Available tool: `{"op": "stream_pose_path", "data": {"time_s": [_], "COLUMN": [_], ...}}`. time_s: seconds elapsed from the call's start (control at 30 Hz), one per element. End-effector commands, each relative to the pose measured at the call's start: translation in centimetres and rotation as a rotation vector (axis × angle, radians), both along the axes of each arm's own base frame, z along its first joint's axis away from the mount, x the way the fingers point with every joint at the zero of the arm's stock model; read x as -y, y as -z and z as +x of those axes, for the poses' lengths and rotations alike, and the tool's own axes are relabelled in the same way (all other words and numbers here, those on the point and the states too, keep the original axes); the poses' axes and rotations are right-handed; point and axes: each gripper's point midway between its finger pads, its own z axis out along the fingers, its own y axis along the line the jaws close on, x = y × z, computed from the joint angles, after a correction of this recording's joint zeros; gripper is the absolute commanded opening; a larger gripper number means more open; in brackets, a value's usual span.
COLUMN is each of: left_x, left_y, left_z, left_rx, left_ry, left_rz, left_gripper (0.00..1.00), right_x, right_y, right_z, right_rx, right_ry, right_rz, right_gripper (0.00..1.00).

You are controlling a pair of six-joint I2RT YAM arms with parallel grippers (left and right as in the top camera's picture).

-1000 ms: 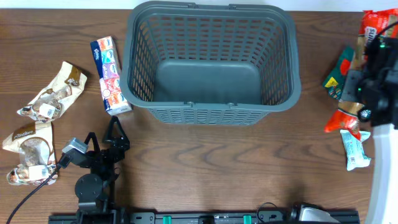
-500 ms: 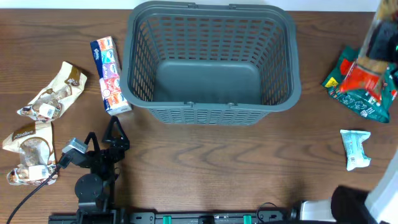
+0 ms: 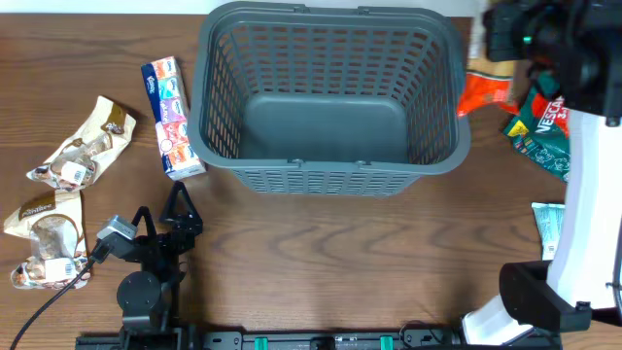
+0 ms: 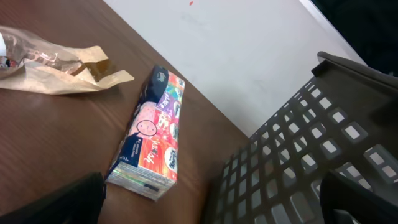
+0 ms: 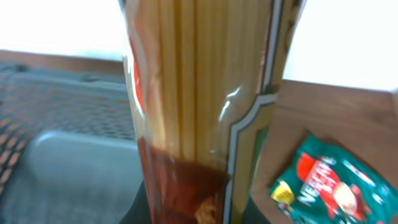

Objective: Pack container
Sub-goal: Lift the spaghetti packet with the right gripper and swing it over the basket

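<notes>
Holding: the right gripper (image 3: pixel 494 44) is clamped on a spaghetti packet (image 3: pixel 481 94). In the right wrist view the packet's clear window shows pale strands above a red band.
Right arm position: at about 2 o'clock on the table (image 3: pixel 340 262) in the overhead view, just outside the container's right-hand rim.
Packet position: its red end lies against the rim at the container's 3 o'clock side. I cannot tell whether the two are touching.
Container: the dark grey slotted container (image 3: pixel 330 178) stands upright at 12 o'clock on the table. Its flat bottom is bare.
Left gripper: the left gripper (image 3: pixel 182 209) sits at about 8 o'clock with its jaws spread wide and nothing between them.
Left gripper surroundings: it is well apart from the container, and the tissue pack lies towards its 12 o'clock.
Tissue pack: a colourful tissue pack (image 3: pixel 173 119) lies flat just beside the container's left wall, at 9 o'clock from it.
Snack bags: one cream snack bag (image 3: pixel 83 146) lies at 9 o'clock on the table. A second bag (image 3: pixel 44 238) lies just below it, towards 8 o'clock.
Green packet: a green packet (image 3: pixel 544 126) lies at 3 o'clock, partly hidden under the right arm.
Pale packet: a small pale blue packet (image 3: pixel 546 228) lies at 4 o'clock, its right side covered by the arm.
</notes>
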Motion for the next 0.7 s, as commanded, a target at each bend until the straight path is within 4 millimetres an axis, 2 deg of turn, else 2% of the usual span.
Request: {"op": "stream_pose_path", "data": {"time_s": [0.0, 0.1, 0.37, 0.57, 0.67], "left_x": [-0.1, -0.1, -0.1, -0.1, -0.1], "left_y": [1.8, 1.8, 1.8, 1.8, 1.8], "left_z": [-0.1, -0.1, -0.1, -0.1, -0.1], "left_rx": [-0.051, -0.051, -0.051, -0.051, -0.051], "left_ry": [-0.009, -0.009, -0.009, -0.009, -0.009], "left_rz": [0.007, 0.007, 0.007, 0.007, 0.007], "left_gripper": [0.98, 0.99, 0.99, 0.99, 0.99], "right_x": [-3.3, -6.2, -12.0, -14.6, -15.0], "right_y": [-3.2, -3.3, -3.2, -2.4, -1.6], "right_z": [-0.9, -1.3, -3.4, -5.2, -5.9], "right_rx": [0.108, 0.123, 0.157, 0.157, 0.139], "right_ry": [-0.127, -0.233, -0.529, -0.759, -0.835], "right_rz": [-0.036, -0.072, -0.191, -0.202, -0.234], "right_gripper": [0.01, 0.01, 0.01, 0.01, 0.01]}}
